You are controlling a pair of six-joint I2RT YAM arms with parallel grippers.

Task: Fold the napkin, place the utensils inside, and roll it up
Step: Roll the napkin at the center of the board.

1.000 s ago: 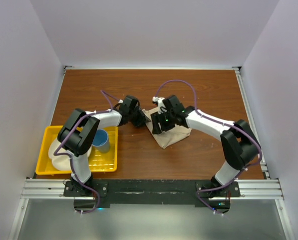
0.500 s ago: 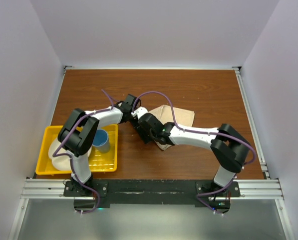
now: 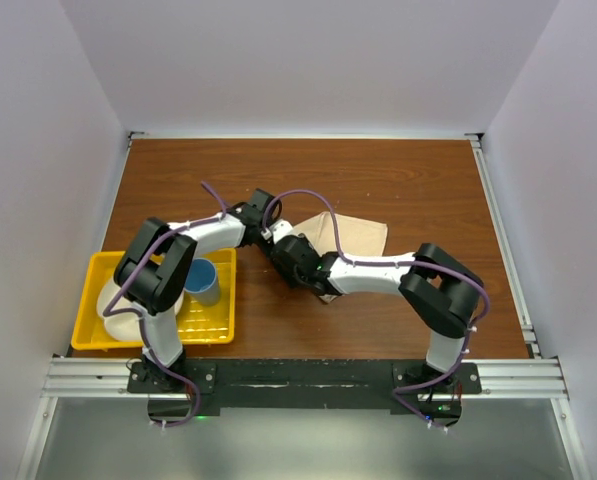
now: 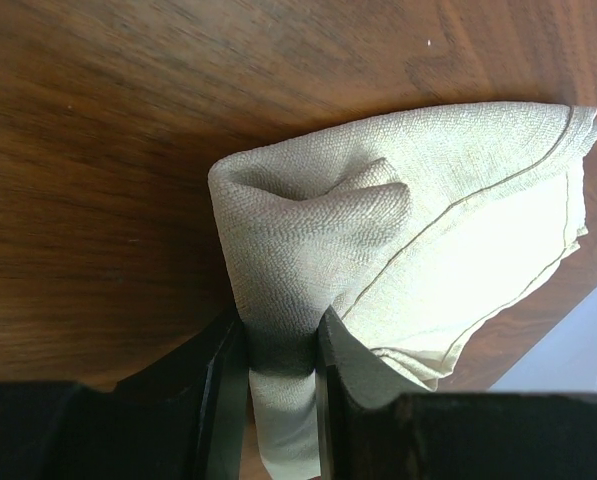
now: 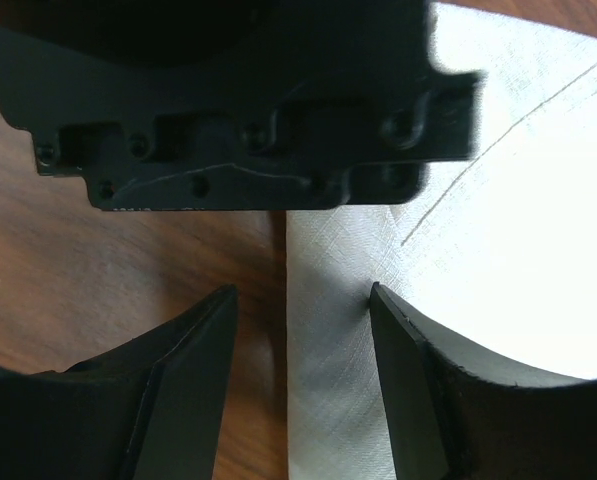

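Swung leftward since a second ago, the right arm (image 3: 378, 272) holds its right fingers (image 5: 193, 360) open astride the near-left edge of the napkin (image 3: 358, 232) at mid-frame, just beside the left fingers (image 4: 228, 390) pinching its corner, cloth stretching up-right across the counter (image 3: 418, 180).

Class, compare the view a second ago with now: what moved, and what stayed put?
The right gripper swung left across the napkin to its edge, next to the left gripper, jaws open. The napkin lies spread out to the right. The left gripper kept pinching it; tray and cup stayed.
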